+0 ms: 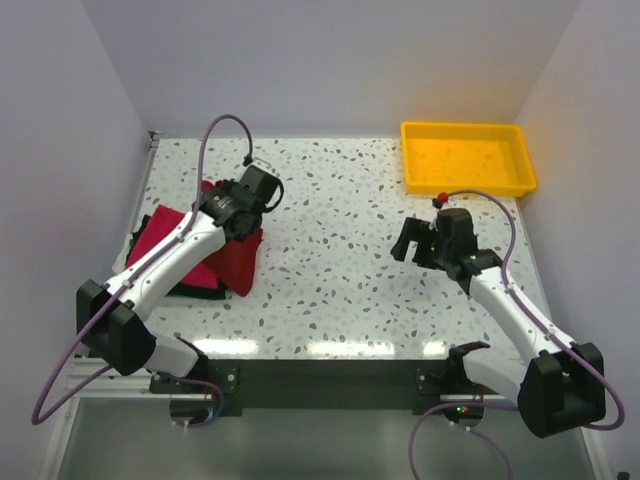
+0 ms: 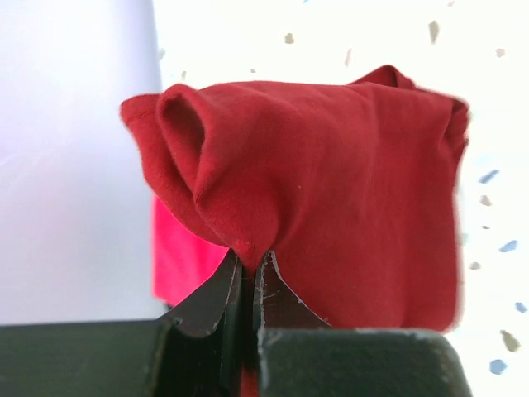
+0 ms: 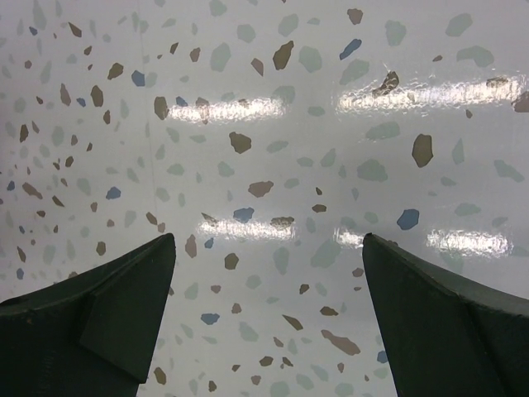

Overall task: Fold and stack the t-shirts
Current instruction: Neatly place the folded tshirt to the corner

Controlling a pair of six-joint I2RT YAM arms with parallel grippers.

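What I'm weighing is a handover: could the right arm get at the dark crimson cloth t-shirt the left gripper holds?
Probably not without a long stretch: the right gripper hangs open over the speckled table, well apart from the dark crimson cloth t-shirt, and the left gripper is shut on it.

my left arm reaches forward, hand (image 2: 248, 263) pinched tight on the red shirt (image 2: 331, 182); my right hand (image 3: 269, 240) points down, fingers spread wide.
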